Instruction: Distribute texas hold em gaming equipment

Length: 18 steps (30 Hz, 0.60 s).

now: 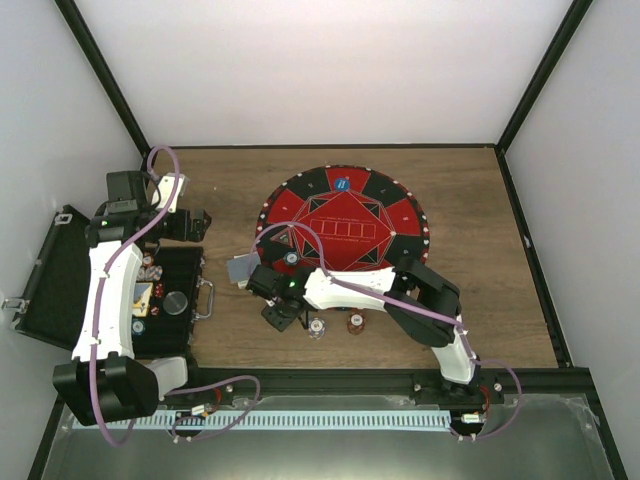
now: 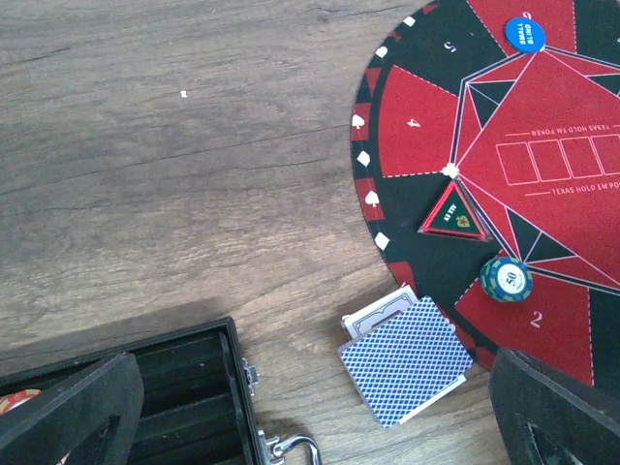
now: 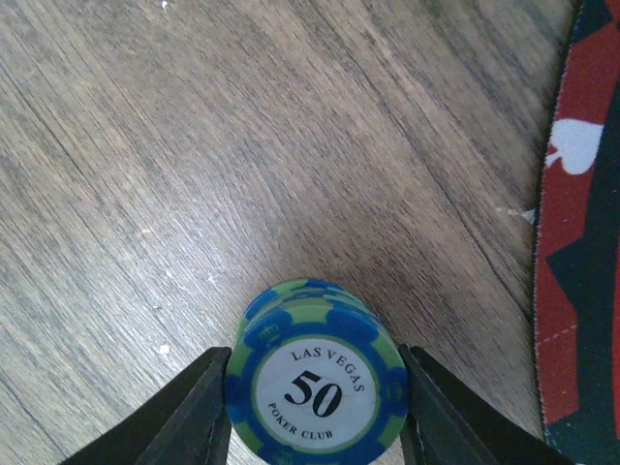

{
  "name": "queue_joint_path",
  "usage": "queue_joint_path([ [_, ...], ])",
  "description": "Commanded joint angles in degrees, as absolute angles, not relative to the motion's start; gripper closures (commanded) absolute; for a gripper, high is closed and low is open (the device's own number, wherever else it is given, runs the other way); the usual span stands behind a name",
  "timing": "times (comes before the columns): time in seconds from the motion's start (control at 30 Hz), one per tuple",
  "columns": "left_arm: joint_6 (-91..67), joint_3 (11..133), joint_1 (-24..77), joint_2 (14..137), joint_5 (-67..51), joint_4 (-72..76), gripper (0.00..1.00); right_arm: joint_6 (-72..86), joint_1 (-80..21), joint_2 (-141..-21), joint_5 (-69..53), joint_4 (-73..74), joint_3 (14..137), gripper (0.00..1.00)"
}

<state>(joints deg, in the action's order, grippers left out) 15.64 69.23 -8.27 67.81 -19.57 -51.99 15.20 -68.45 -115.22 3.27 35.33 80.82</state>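
Note:
A short stack of blue-and-green "50" poker chips [image 3: 315, 387] stands on the wood table beside the mat's edge. My right gripper [image 3: 315, 412] is shut on it, one finger touching each side. In the top view the right gripper [image 1: 277, 308] is low, just off the mat's near-left rim. My left gripper [image 2: 310, 426] is open and empty, hovering behind and to the left of the blue-backed card deck [image 2: 405, 356]; in the top view the left gripper [image 1: 193, 224] is beside the case. Another "50" chip [image 2: 506, 279] and a blue marker disc [image 2: 524, 34] lie on the round mat [image 2: 417, 126]. No orange disc shows.
An open black case [image 1: 60, 285] with chips in it lies at the left; its latch side shows in the left wrist view [image 2: 194, 387]. Two loose chip stacks [image 1: 316, 328] [image 1: 355, 323] stand near the front edge. The red-and-black mat [image 1: 400, 215] fills mid-table.

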Motion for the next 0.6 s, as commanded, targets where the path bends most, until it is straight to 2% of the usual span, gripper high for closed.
queue_joint_path([
  [0.0, 15.66, 69.91, -8.59, 68.04, -19.68, -51.68, 0.0, 15.03, -68.87, -115.59, 4.55, 34.88, 83.47, 0.54],
  [0.33, 15.71, 69.12, -8.61, 67.76, -19.86, -51.42, 0.0, 14.85, -68.91, -115.45, 4.75, 35.32, 83.91, 0.56],
  [0.57, 15.7, 68.86, -8.61, 67.63, -19.86, -51.33, 0.0, 14.87, -68.91, -115.28, 4.83, 35.53, 84.14, 0.67],
])
